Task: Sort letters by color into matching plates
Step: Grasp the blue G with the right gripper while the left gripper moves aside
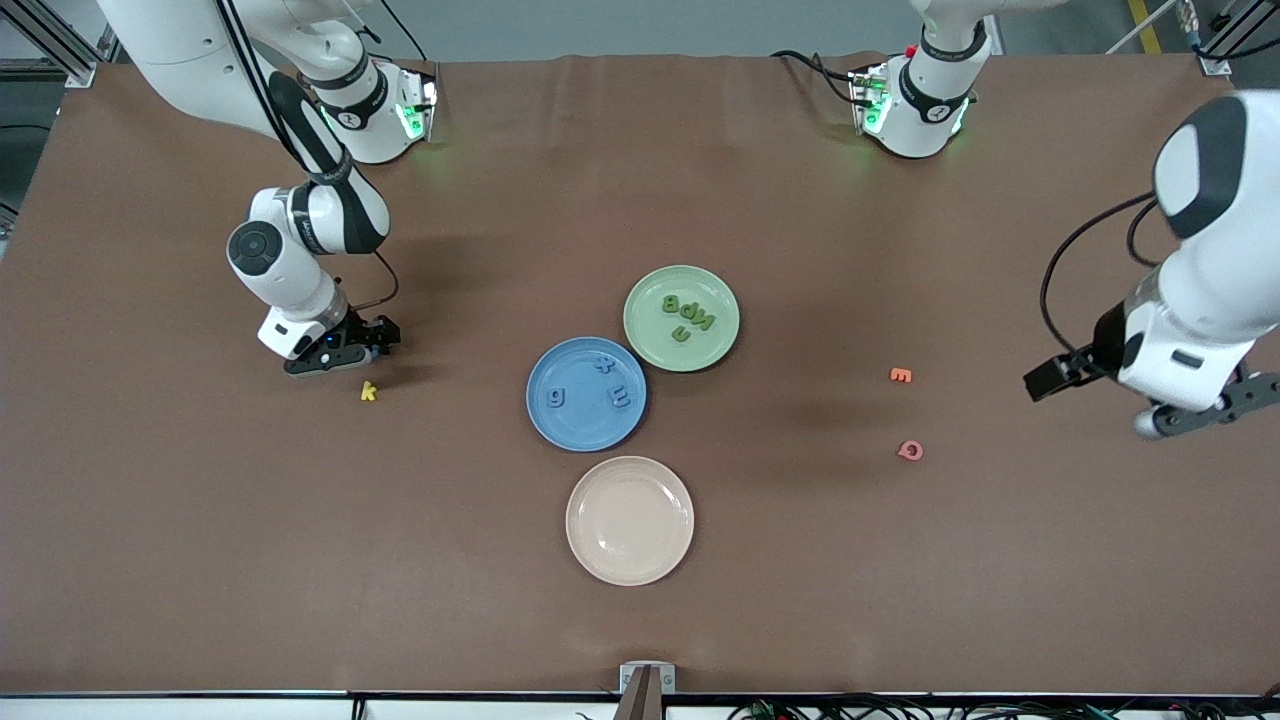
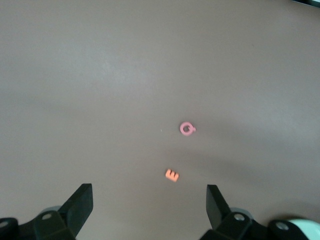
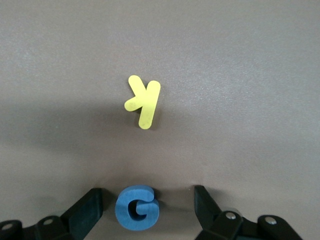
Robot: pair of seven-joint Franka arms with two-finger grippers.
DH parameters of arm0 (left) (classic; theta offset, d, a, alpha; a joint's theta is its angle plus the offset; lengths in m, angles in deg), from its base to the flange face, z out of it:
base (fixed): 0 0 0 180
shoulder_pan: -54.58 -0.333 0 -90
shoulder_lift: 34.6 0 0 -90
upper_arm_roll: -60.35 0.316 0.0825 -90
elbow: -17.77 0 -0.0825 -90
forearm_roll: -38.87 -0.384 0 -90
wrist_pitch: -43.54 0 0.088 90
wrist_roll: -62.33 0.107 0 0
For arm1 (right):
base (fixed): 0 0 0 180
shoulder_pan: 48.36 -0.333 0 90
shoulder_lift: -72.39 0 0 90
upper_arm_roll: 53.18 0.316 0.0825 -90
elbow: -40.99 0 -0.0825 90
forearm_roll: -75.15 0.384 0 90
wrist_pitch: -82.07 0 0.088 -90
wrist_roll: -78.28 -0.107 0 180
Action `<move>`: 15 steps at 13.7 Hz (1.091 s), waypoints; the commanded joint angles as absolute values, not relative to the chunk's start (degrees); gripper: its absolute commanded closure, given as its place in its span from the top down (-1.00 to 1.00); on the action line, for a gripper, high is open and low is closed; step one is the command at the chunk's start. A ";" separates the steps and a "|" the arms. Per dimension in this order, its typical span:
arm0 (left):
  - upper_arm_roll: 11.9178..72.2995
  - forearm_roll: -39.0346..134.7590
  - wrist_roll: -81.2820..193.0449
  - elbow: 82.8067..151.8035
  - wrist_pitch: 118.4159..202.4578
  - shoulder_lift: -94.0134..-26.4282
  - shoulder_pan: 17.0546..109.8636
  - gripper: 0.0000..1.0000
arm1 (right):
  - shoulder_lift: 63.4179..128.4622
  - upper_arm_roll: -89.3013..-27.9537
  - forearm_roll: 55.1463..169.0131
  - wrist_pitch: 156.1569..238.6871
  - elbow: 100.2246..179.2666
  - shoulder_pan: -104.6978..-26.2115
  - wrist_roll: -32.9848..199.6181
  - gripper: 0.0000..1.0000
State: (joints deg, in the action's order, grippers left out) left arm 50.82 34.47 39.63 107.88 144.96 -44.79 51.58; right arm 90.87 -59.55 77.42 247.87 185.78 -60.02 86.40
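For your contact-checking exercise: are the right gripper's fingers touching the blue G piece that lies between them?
No. In the right wrist view, the blue G sits between the right gripper's fingers; both fingers stand apart from it.

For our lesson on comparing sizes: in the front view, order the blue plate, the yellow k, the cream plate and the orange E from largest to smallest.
1. Cream plate and blue plate: they look about equal, and the cream one lies nearer the camera, so no ranking.
2. Yellow k and orange E: both tiny, too alike to separate.
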 commanded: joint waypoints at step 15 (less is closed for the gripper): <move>56.83 38.96 47.57 109.70 127.91 -29.15 58.10 1.00 | 90.67 -58.54 78.31 245.72 185.83 -58.11 85.67 0.33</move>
